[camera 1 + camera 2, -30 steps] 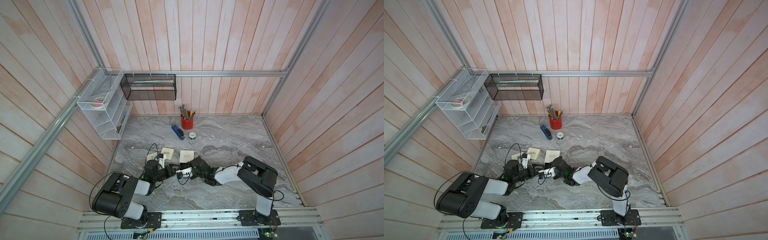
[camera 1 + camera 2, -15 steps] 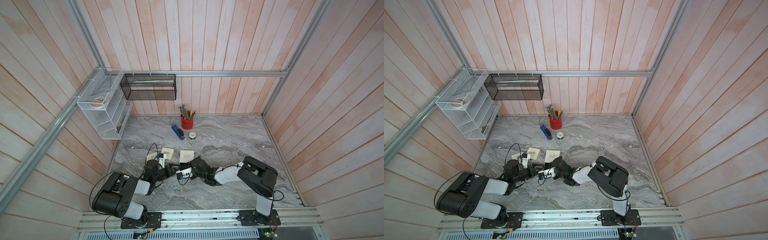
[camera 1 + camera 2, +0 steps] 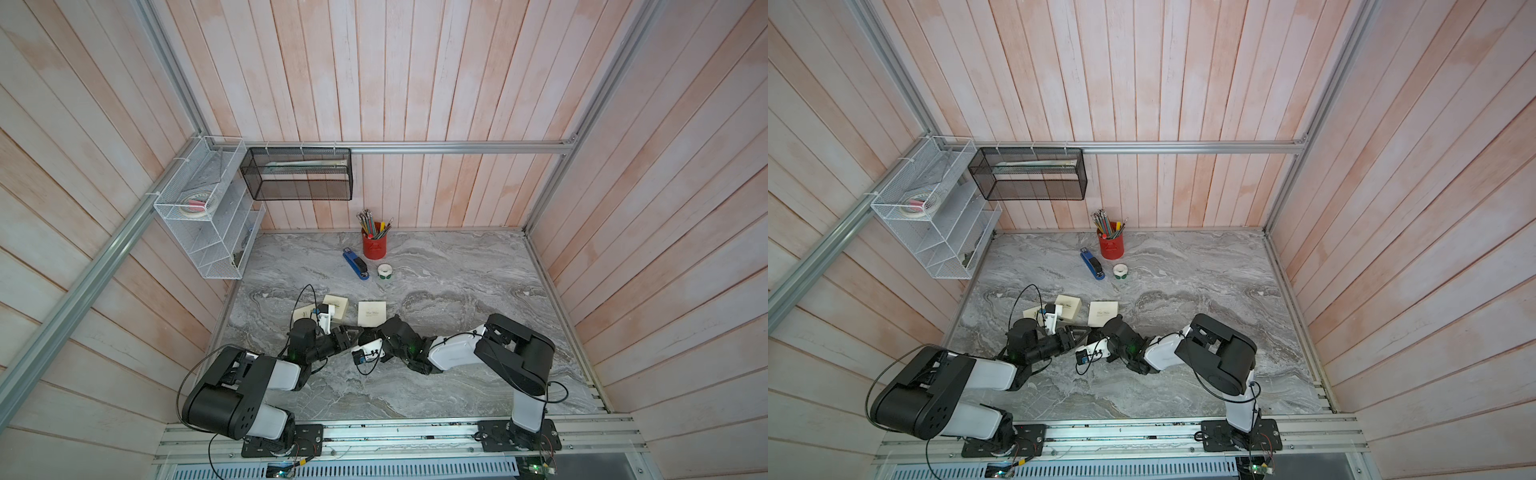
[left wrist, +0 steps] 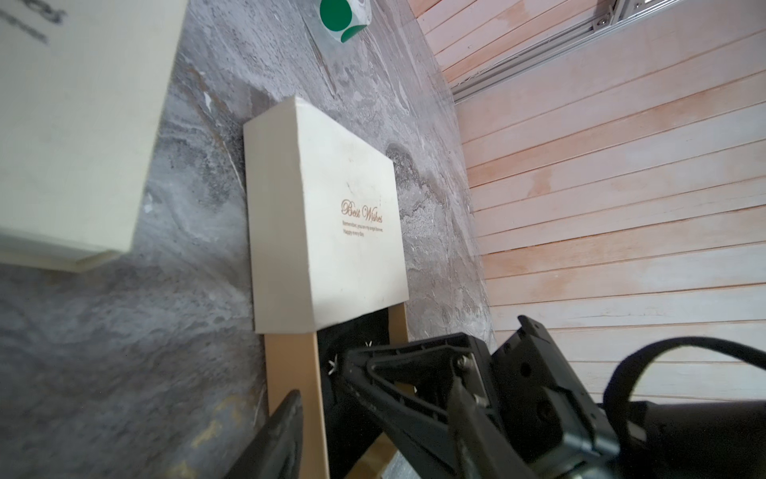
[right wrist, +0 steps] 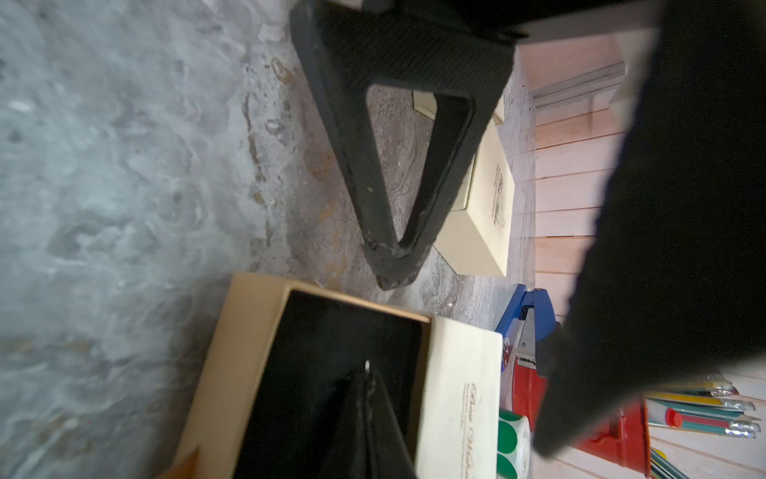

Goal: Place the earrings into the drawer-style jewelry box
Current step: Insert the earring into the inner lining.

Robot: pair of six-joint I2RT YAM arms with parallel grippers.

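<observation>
Left wrist view: the jewelry box [image 4: 331, 215] sat on the table [image 4: 124, 331], its drawer [image 4: 290, 373] pulled out. The right gripper [image 4: 342, 363], clenched, pointed into it, with tiny pale earrings [image 4: 331, 367] on the black lining beside its tips. The left gripper [image 3: 350, 332] lay beside the drawer; its grasp was unclear.

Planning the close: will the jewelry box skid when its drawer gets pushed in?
Likely yes: the jewelry box looks like light card and rests on the smooth marble table. The drawer has thin walls, so it may flex; push squarely.
</observation>
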